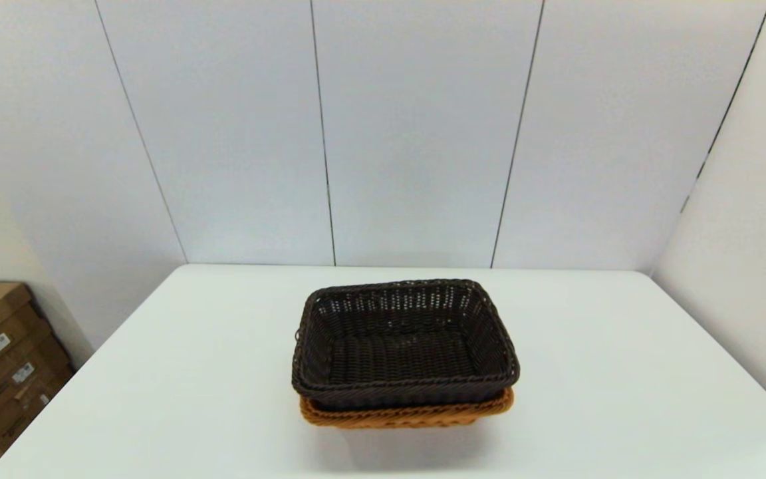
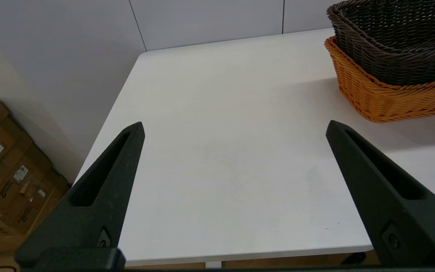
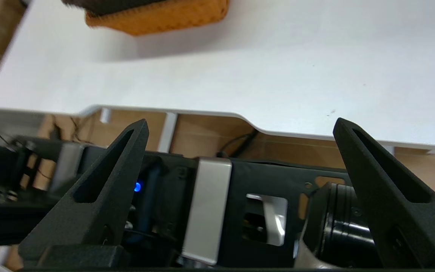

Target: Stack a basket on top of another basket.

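Stacking is judged complete in the head view: the dark brown wicker basket (image 1: 404,346) is seen nested in the orange-tan wicker basket (image 1: 406,414), of which only the near braided rim is shown beneath it. Both are found near the middle of the white table (image 1: 622,399), and neither arm is seen close to the stack. What remains is judged to be a clean retreat, so the stack is best left untouched and the arms kept low and well clear of it.

From the left wrist view, the left gripper (image 2: 234,126) is seen spread wide with nothing between its fingers, held over bare tabletop at the table's near edge, apart from the stack. The dark basket is seen seated inside the orange-tan one, its rim riding higher. Cardboard boxes (image 2: 6,170) are seen on the floor beside the table; any further withdrawal is best made straight back from the stack, not sideways toward it.

From the right wrist view, the right gripper (image 3: 240,124) is likewise seen fully parted and empty, drawn back off the table's near edge over the robot's own frame. Only a corner of the stack is seen, well apart from it.
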### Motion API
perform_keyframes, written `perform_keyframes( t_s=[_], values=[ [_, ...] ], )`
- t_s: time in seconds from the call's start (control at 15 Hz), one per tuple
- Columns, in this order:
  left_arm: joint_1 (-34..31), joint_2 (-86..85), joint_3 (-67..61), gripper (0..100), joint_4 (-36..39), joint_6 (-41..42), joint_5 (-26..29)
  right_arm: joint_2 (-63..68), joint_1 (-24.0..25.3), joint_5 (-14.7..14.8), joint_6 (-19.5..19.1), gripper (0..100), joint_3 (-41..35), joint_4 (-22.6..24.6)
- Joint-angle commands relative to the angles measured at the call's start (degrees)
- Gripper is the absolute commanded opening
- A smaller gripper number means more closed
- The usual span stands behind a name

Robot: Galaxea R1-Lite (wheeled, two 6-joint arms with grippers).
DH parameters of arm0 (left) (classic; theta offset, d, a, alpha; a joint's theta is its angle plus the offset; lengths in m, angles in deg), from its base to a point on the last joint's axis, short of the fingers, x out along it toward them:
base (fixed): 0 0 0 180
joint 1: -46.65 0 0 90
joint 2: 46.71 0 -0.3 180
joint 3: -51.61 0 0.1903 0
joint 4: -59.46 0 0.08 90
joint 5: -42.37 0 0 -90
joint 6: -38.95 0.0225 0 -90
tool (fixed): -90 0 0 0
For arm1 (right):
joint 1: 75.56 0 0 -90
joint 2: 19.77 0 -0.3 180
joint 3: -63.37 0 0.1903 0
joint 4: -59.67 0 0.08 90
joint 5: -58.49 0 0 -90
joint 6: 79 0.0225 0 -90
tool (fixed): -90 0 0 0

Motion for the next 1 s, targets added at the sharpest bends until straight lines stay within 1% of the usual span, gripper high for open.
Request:
perform_keyframes(
  t_s=[0.07,0.13,0.27,0.4,0.53,0.67,0.8,0.93,1.0],
  values=[
    [-0.05,0.05,-0.01,100,-0.06,0.02,0.0,0.34,-0.03,-0.17,-1.47,100,-3.4,2.54],
    [-0.05,0.05,-0.01,100,-0.06,0.02,0.0,0.34,-0.03,0.19,-1.82,100,-4.55,4.65],
    [-0.05,0.05,-0.01,100,-0.06,0.02,0.0,0.34,-0.03,2.12,-2.52,100,-5.34,6.85],
    [-0.05,0.05,-0.01,100,-0.06,0.02,0.0,0.34,0.06,2.38,-3.75,100,-6.57,8.52],
    [-0.05,0.05,-0.01,100,-0.06,0.02,0.0,0.34,-0.03,2.47,-4.19,100,-8.24,10.28],
    [-0.05,0.05,-0.01,100,-0.06,0.02,0.0,0.34,-0.03,2.91,-4.81,100,-8.68,10.89],
    [-0.05,0.05,-0.01,100,-0.06,0.02,0.0,0.34,0.15,5.46,-8.5,100,-13.07,14.67],
    [-0.05,0.05,-0.01,100,-0.06,0.02,0.0,-2.82,3.67,9.41,-8.5,100,-16.5,18.19],
    [-0.05,0.05,-0.01,100,-0.06,0.02,0.0,-4.14,5.69,10.73,-8.59,100,-17.99,19.33]
  ],
)
